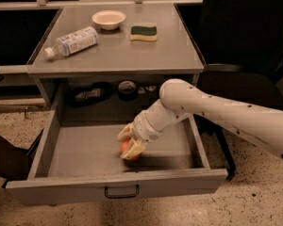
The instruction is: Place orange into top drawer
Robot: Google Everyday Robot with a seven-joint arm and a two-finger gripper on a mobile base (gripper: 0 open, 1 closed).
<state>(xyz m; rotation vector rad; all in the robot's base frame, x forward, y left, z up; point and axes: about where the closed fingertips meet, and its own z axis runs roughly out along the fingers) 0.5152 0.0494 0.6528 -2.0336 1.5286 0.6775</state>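
The top drawer (75,152) is pulled wide open below the grey tabletop; its flat front panel carries a small dark wire handle (121,192). The orange (126,149) is low inside the drawer, near its middle, mostly covered by my gripper's fingers. My gripper (130,145) reaches down into the drawer from the right on the white arm and is shut on the orange, at or just above the drawer floor.
On the tabletop (174,51) lie a plastic bottle (71,41), a white bowl (108,19) and a yellow-green sponge (144,33). Dark objects (89,94) sit on the shelf behind the drawer. A dark chair (245,88) stands to the right.
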